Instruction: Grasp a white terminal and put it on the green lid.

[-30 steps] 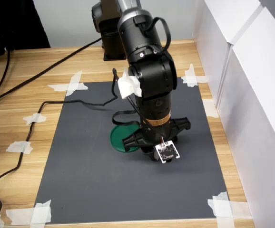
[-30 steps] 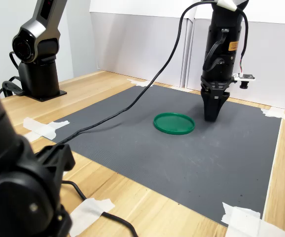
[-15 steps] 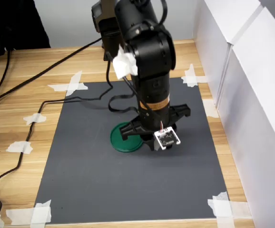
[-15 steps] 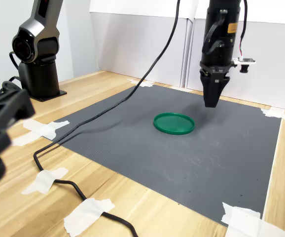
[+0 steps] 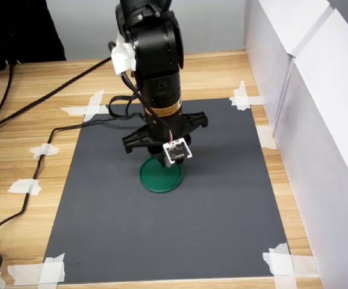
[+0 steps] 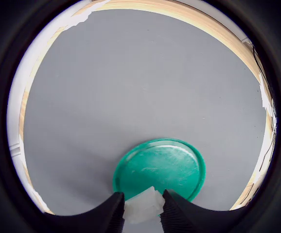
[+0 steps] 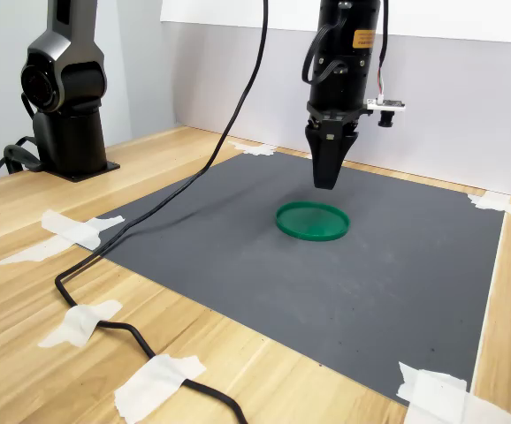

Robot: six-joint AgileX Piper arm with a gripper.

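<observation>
The end effector (image 6: 142, 209) pinches the white terminal (image 6: 143, 206) above the green lid (image 6: 159, 168).

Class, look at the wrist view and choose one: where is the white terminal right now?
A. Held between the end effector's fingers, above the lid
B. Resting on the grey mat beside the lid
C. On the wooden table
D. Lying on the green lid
A: the wrist view shows the white terminal pinched between the end effector fingers, with the green lid empty below.
</observation>
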